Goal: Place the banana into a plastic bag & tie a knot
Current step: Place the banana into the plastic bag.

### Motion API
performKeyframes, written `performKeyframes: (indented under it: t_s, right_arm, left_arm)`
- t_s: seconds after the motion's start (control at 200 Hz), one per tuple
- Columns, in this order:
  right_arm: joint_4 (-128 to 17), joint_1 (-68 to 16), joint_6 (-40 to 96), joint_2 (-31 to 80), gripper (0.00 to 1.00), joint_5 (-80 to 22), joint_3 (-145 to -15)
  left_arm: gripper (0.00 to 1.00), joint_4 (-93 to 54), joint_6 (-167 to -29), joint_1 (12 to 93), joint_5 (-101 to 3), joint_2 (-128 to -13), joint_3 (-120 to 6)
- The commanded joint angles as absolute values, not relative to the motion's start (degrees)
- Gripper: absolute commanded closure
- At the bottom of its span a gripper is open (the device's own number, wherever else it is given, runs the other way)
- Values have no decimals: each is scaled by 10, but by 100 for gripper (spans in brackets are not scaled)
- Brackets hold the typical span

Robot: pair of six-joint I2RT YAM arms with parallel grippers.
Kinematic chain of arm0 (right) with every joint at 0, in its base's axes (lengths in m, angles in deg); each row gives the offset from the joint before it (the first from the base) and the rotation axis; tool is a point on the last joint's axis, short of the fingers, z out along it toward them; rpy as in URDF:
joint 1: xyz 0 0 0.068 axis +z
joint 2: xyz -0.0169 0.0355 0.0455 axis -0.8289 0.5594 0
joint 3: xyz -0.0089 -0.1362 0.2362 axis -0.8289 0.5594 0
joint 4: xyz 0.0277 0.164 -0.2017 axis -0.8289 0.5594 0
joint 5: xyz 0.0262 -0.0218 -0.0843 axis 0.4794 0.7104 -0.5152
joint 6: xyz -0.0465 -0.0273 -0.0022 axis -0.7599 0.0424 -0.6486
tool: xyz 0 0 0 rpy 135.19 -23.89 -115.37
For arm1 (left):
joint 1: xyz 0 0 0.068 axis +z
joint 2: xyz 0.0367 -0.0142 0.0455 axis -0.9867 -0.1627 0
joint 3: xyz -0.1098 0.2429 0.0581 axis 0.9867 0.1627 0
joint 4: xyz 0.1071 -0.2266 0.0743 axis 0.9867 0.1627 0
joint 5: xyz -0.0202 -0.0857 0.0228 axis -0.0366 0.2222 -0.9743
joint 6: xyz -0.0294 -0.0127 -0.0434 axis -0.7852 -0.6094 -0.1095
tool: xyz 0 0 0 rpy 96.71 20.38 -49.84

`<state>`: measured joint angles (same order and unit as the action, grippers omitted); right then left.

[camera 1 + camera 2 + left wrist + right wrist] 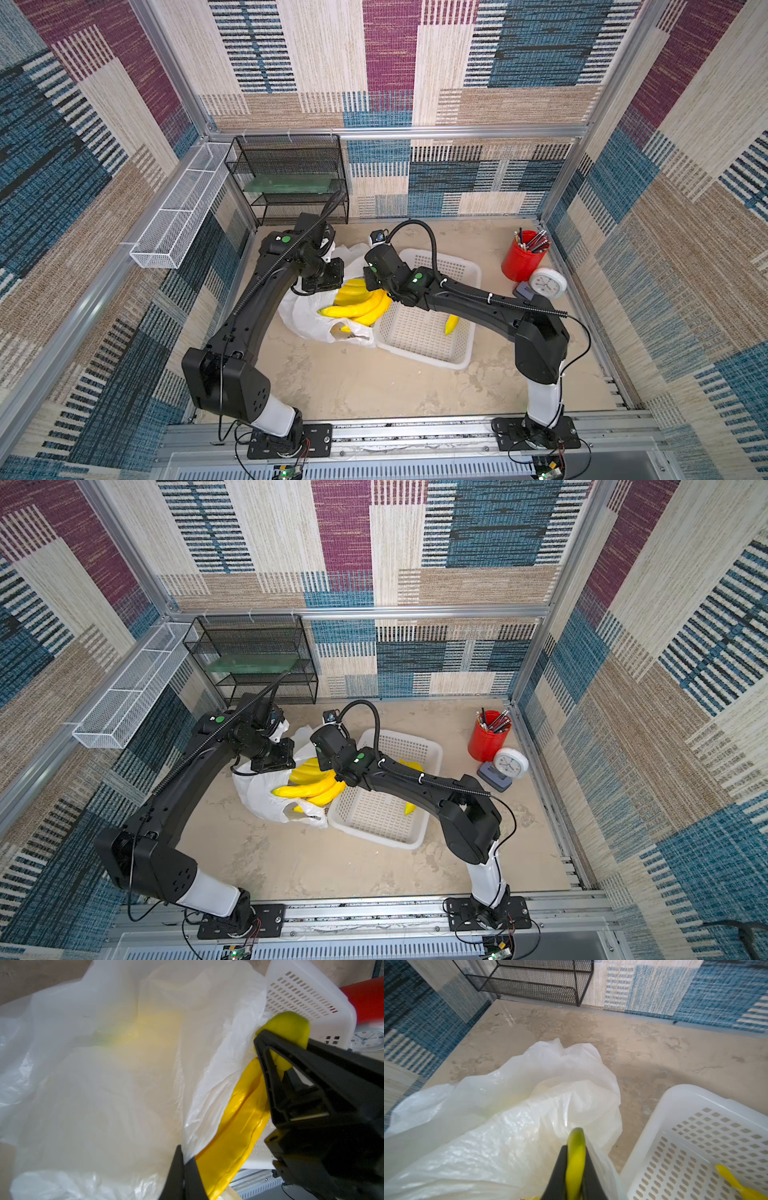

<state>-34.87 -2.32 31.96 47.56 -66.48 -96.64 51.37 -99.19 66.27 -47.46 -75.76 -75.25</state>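
Observation:
A yellow banana (361,306) (316,786) bunch lies across the mouth of the white plastic bag (305,322) (255,798), left of the basket. My right gripper (576,1152) is shut on the bunch's greenish stem (576,1140). The left wrist view shows one of its fingers (270,1088) at the stem (291,1026). My left gripper (185,1156) is shut on the edge of the plastic bag (104,1084), holding the film up over the banana (239,1126). Yellow shows faintly through the film. In both top views the wrists hide both sets of jaws. No knot is tied yet.
A white perforated basket (419,360) (374,841) (675,1126) stands right of the bag with a single banana (451,324) (409,808) in it. At the back right are a red pen cup (521,262) and a white clock (548,282). A black mesh shelf (291,178) stands at the back left.

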Motion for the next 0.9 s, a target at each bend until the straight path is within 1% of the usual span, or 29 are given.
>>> performKeyframes:
  t_s: [0.0,0.09,0.205,0.315,0.406,0.696,0.896]
  right_arm:
    - [-371,-5,313,476,100,-787,-959]
    - [-356,-5,334,475,100,-831,-962]
    - [-347,-18,353,440,100,-836,-941]
    - [-350,-29,362,396,100,-821,-915]
    - [-338,-25,358,387,100,-831,-917]
    - [-243,-3,369,473,100,-911,-1002]
    - [-310,0,361,499,100,-866,-1039]
  left_arm:
    - [100,523,-994,661,-476,-764,-767]
    - [100,537,-988,658,-497,-770,-779]
    - [100,560,-977,656,-532,-777,-790]
    - [100,560,-977,654,-538,-776,-782]
    - [100,561,-980,650,-537,-779,-779]
    - [100,565,-1010,641,-519,-787,-806]
    - [100,568,-1035,638,-493,-786,-813]
